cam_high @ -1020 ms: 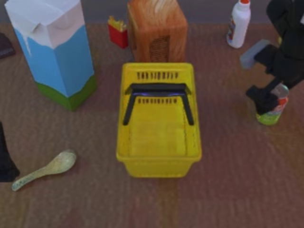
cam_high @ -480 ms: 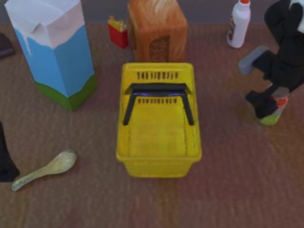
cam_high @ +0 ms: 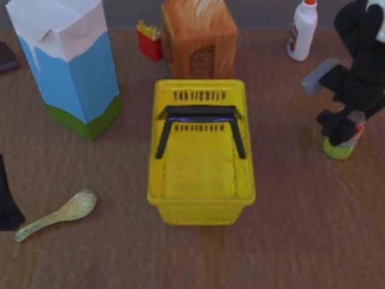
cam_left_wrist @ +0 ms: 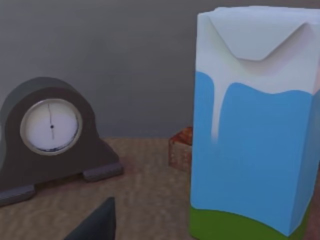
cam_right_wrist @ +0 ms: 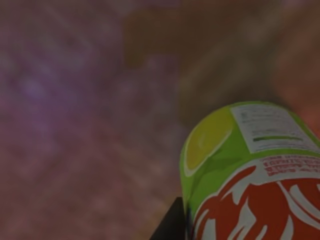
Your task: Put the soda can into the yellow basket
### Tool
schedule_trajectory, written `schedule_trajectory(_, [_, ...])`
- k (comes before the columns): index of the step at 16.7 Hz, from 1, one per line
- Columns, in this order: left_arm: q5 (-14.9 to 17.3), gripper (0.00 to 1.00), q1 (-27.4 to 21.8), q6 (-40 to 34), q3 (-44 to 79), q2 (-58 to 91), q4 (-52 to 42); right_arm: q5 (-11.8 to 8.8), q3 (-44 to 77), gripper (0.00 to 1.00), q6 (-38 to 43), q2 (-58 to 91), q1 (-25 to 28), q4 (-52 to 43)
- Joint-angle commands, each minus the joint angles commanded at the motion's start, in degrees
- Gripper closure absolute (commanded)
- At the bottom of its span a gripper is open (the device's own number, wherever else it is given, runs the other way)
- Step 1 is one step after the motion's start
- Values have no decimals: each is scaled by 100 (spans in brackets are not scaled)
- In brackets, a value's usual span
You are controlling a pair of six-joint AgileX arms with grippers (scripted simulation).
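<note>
Brown table, yellow basket empty, right gripper on soda can

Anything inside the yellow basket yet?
No objects: the yellow basket shows only its bare floor, with black handles folded across its far end. The soda can stands on the table at right, under the right claw.

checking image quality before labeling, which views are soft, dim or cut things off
Top view: evenly lit, the right gripper hides most of the soda can. Left wrist view: clear, milk carton cropped. Right wrist view: dim, background blurred, only the can's label sharp.
</note>
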Motion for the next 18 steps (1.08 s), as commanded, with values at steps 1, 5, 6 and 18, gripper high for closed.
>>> schedule_trajectory(1, [0,0,0,0,0,0,0,0,0,90,0,0,0,0])
schedule_trajectory(5, [0,0,0,0,0,0,0,0,0,100,0,0,0,0])
schedule_trajectory(6, [0,0,0,0,0,0,0,0,0,100,0,0,0,0])
schedule_trajectory(18, [0,0,0,0,0,0,0,-822,-168,100,395,31,129,1174])
